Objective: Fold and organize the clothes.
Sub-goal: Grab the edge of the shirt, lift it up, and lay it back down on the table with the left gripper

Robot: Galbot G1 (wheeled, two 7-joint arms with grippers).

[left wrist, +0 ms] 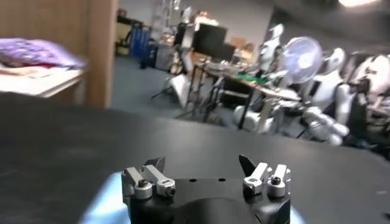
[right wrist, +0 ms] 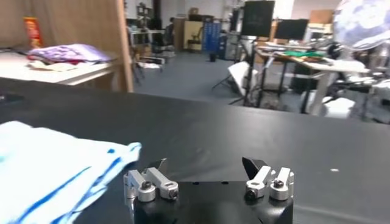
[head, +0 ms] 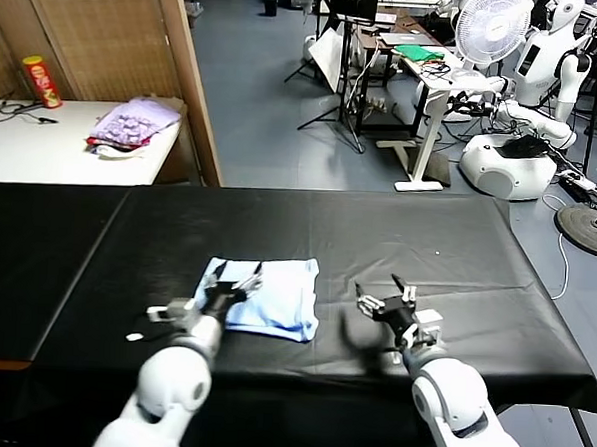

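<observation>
Here, a long table draped in black cloth (head: 458, 242) fills the head view; near its front edge lies a pale sky-blue T-shirt (head: 275, 294), folded into a compact, roughly square bundle and resting flat on the cloth, a little to the robot's left of the middle; the left gripper (head: 237, 281) hangs over the shirt's left part, its two dark fingers spread apart with nothing between them, and the fingertips do not touch the fabric; in the left wrist view that same gripper (left wrist: 202, 164) shows its fingers wide apart, with pale blue fabric visible just beneath the gripper body; the right gripper (head: 385, 292) sits just beside the shirt on the robot's right, over bare black cloth, clear of the fabric, its fingers likewise parted and empty; in the right wrist view the right gripper (right wrist: 205, 165) points across the table and the blue shirt lies off to one side, its edge rumpled; beyond the black table, on the robot's left, a white table (head: 42, 150) carries a purple-and-white heap of clothes (head: 133, 125) and a red canister (head: 42, 81); farther back stand a white fan (head: 492, 28) and white robots (head: 547, 66) among desks.
</observation>
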